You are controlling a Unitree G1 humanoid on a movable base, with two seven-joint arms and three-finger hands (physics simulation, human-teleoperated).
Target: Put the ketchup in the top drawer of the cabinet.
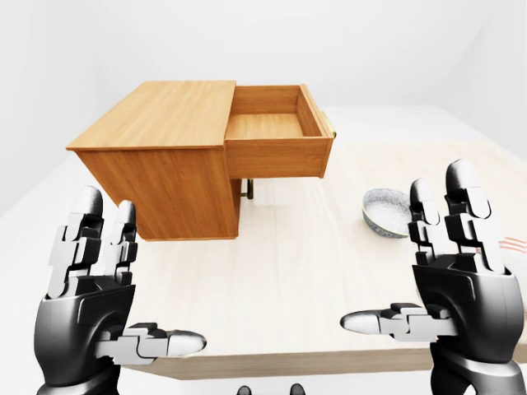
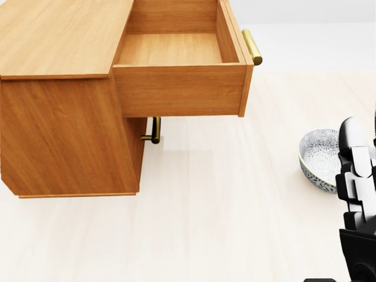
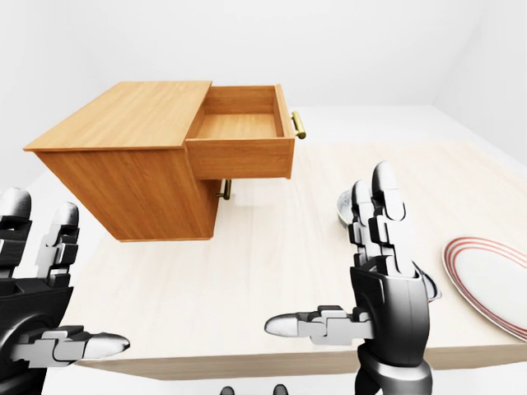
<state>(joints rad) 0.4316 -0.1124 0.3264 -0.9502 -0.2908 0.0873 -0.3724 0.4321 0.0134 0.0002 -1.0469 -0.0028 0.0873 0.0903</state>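
On the pale wooden bench [image 1: 313,271], toward the left of the left-eye view: a large orange-brown wooden cabinet [image 1: 165,156], its top drawer [image 1: 276,136] pulled fully out, interior bare, brass bar handle [image 2: 252,47] mostly hidden behind the drawer's end in the left-eye view. Beneath the drawer, only a sliver of a second brass handle [image 2: 154,130], the lower drawer itself lost in shadow. At the bottom corners of the left-eye view, the black-and-silver left hand [image 1: 95,300] and right hand [image 1: 453,276], both raised palm-inward, fingers straight up, thumbs pointing inward, gripping nothing. Partly covered by the right hand, a grey patterned ceramic bowl [image 1: 385,212]. Cut off by the right edge of the right-eye view, a white plate with red rim rings [image 3: 490,284]. Ketchup bottle: whereabouts impossible to tell.
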